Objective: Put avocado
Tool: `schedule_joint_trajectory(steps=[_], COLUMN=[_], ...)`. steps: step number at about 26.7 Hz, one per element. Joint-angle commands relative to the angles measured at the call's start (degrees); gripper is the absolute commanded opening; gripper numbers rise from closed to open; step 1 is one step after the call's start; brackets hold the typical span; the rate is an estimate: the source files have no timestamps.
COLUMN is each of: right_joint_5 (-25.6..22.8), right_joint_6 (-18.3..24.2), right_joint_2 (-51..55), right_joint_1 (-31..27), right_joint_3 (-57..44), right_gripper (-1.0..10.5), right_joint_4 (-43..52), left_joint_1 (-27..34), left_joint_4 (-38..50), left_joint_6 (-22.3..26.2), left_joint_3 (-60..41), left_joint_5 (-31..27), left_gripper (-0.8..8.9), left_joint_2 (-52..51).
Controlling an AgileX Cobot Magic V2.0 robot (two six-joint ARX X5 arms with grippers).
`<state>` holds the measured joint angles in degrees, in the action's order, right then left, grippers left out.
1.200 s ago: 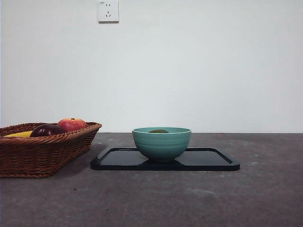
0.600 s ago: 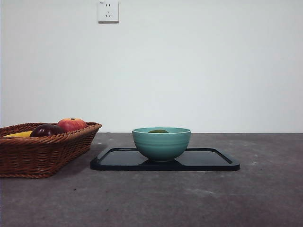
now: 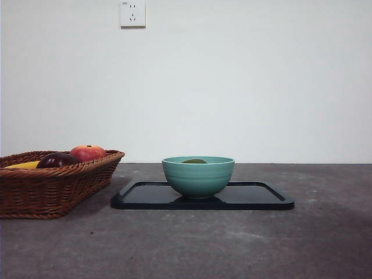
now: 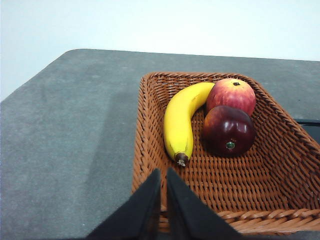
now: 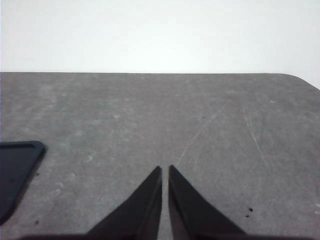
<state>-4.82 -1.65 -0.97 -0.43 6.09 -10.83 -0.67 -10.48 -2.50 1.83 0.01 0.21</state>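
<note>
The dull green top of the avocado [image 3: 195, 161] just shows over the rim of a teal bowl [image 3: 198, 177], which stands on a black tray [image 3: 261, 201] in the middle of the table. My left gripper [image 4: 163, 172] is shut on nothing, above the near rim of the wicker basket [image 4: 145, 130]. Over bare table beside a corner of the tray [image 5: 15, 165], my right gripper [image 5: 165, 170] is likewise shut and holds nothing. Neither arm appears in the front view.
The wicker basket [image 3: 55, 189] at the left holds a banana [image 4: 182, 122], a red-orange apple [image 4: 231, 95] and a dark purple fruit [image 4: 228, 131]. A wall socket [image 3: 132, 13] sits high on the white wall behind.
</note>
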Motion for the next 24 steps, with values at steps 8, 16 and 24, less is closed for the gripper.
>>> schedule_joint_trajectory(steps=[8, 16, 24], right_joint_5=[6.21, 6.25, 2.86], right_joint_6=[1.03, 2.29, 2.32], right_joint_2=[0.76, 0.76, 0.76], right_joint_1=[-1.33, -1.55, -1.53], right_joint_3=[-4.98, -5.49, -5.49], right_gripper=[0.2, 0.2, 0.2], right_joint_4=[1.81, 1.57, 0.44], left_joint_1=[-0.11, -0.11, -0.11], left_joint_4=[-0.44, -0.44, -0.44], left_joint_6=[-0.35, -0.35, -0.35], left_joint_3=[-1.18, -1.18, -1.18], left_joint_5=[-0.20, -0.20, -0.20], left_gripper=[0.19, 0.19, 0.19], left_joint_2=[-0.02, -0.02, -0.02])
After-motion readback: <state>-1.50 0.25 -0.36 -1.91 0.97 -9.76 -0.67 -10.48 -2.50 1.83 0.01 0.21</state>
